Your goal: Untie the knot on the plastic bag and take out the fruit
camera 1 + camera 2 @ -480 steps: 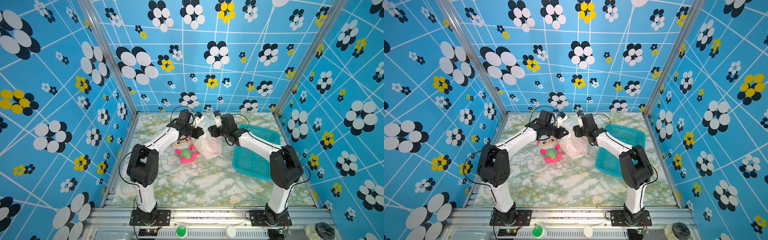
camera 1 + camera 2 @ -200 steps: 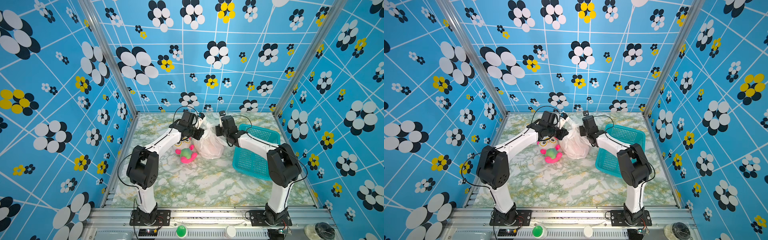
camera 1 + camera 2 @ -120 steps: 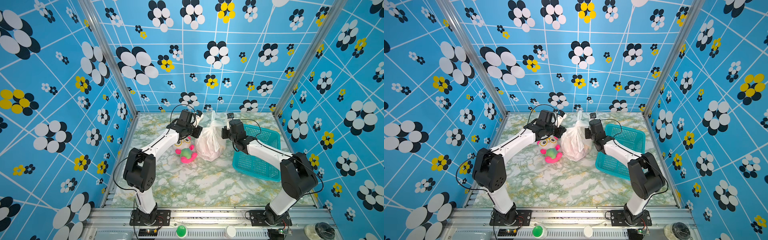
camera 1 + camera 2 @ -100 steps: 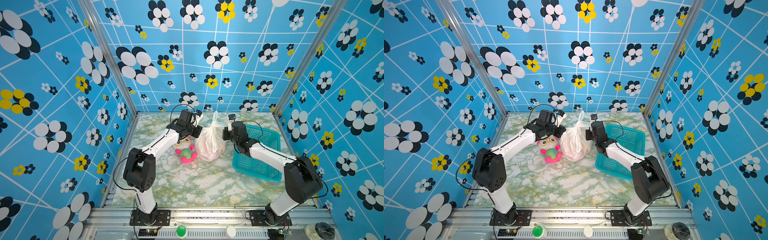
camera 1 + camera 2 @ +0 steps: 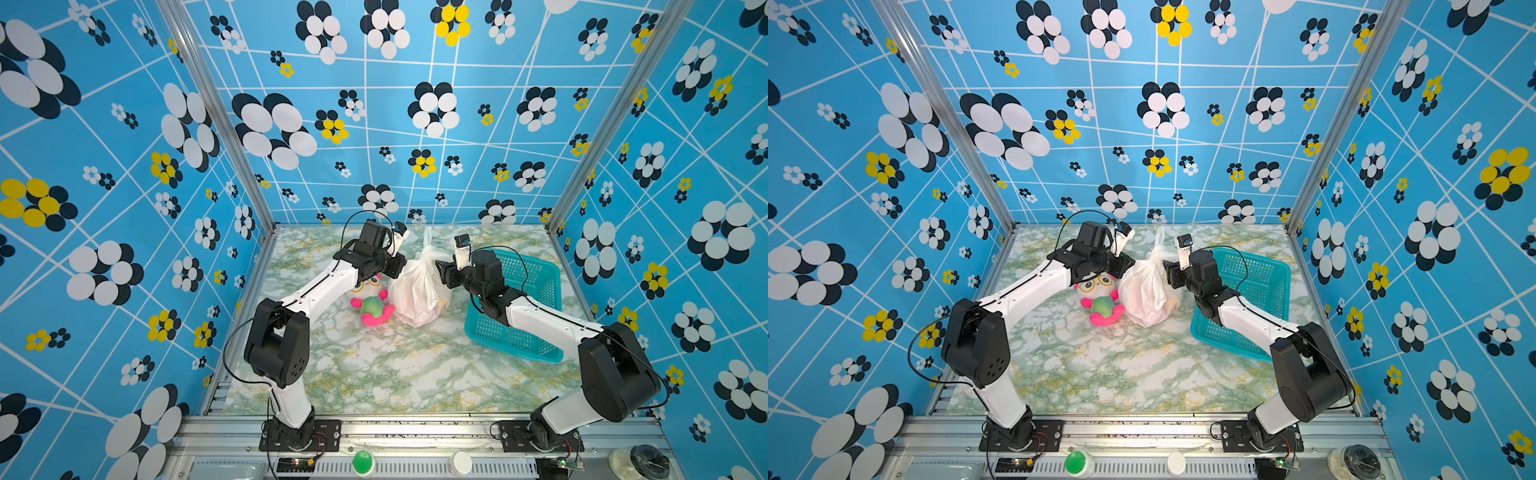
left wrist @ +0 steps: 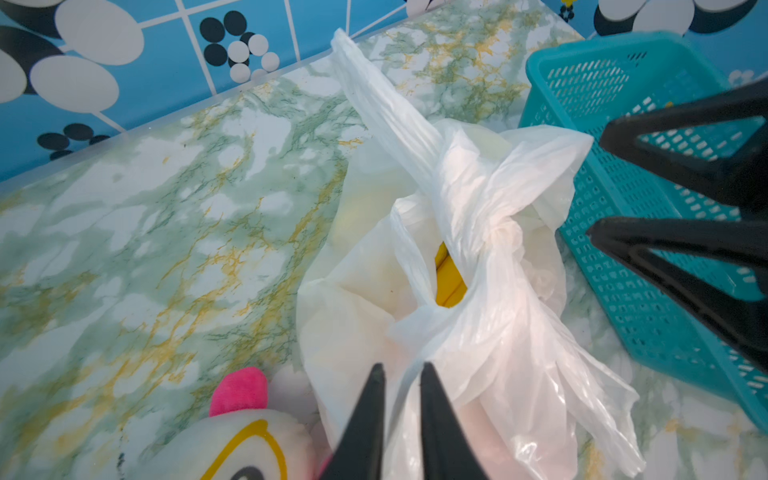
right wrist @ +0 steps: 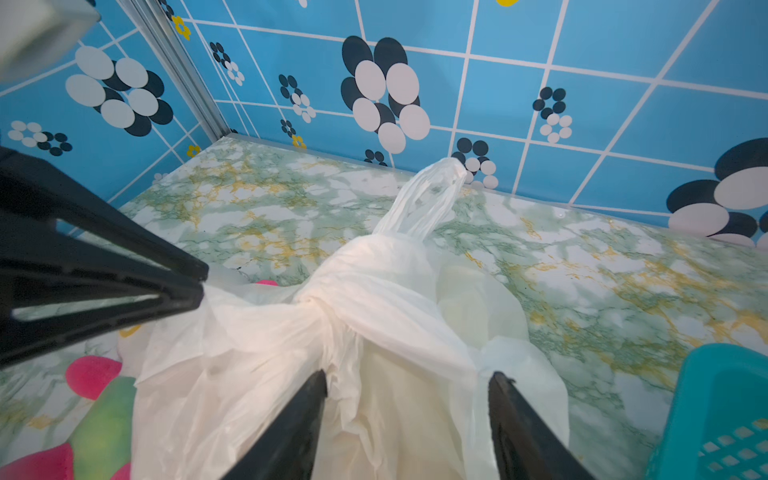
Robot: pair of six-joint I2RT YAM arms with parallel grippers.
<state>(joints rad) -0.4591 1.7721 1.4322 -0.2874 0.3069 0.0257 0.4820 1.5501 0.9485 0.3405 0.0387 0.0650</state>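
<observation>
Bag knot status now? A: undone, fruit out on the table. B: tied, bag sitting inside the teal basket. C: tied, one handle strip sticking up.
C: the knot is a tight twist with one handle strip sticking up, and the plastic bag stands on the table beside the teal basket, fruit showing only as a yellow patch through a gap.

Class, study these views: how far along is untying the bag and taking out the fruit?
Done: nothing; the knot is tied and the basket looks empty. In hand: the left gripper and right gripper, both open, sit at the plastic bag. Left: untie it, lift out the fruit.
</observation>
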